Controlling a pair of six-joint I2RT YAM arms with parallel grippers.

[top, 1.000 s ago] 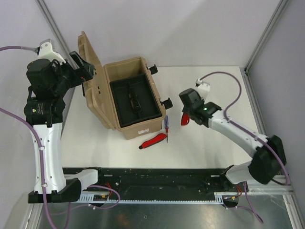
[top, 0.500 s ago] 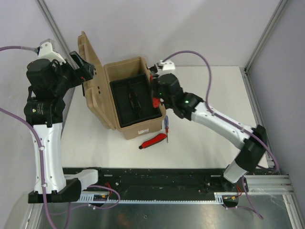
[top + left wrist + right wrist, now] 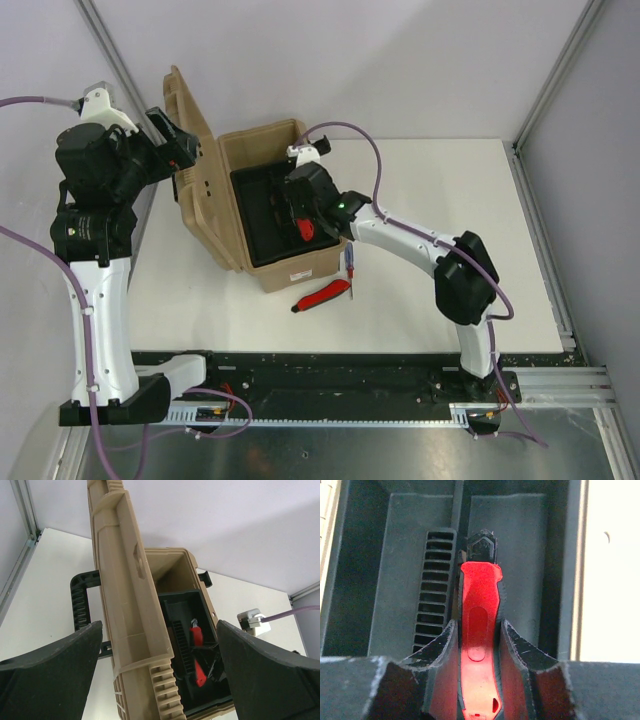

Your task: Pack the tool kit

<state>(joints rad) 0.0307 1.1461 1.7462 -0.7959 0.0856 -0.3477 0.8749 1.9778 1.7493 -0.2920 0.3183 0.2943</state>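
Observation:
The tan toolbox stands open with its lid upright on the left. My left gripper is open, with its fingers wide apart either side of the lid's edge. My right gripper is shut on a red-handled tool and holds it over the black inner tray, beside the tray's handle. That tool also shows in the left wrist view. A second red-handled tool and a blue-red screwdriver lie on the table in front of the box.
The toolbox's black latches stick out on its right side. The black lid handle points to the left. Metal frame posts stand at the table's back corners. A black rail runs along the near edge.
My right arm has swung left from the open table to above the toolbox, carrying the red-handled tool over the tray. The left arm and the lid have not moved.

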